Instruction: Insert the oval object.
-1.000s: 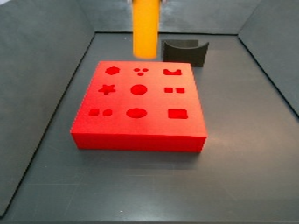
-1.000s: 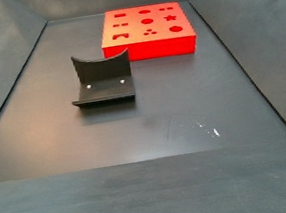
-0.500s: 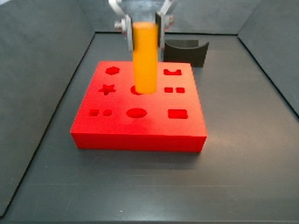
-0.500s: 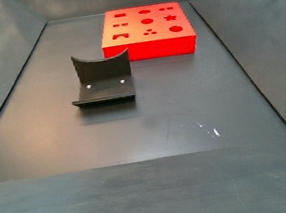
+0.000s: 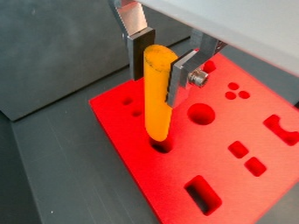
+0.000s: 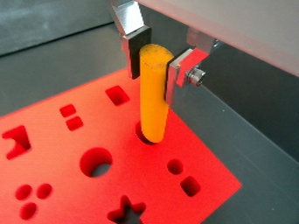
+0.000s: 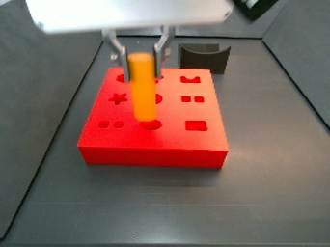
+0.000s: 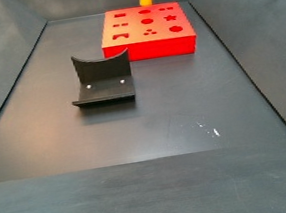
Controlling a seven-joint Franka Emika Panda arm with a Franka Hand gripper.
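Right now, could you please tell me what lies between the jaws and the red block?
Only the orange peg: the gripper grips it upright above the red block, its lower tip still above a hole, as both wrist views show.

Dark table, two things on it.
The red block lies directly under the hand; the curved grey holder sits well apart from it.

**Claw upright, clamped on the peg**

The claw points straight down, its two silver fingers pressed against opposite sides of the orange-yellow peg near its upper end. In a side view the claw hangs below the pale wrist housing. The peg stands vertical between the dark pads
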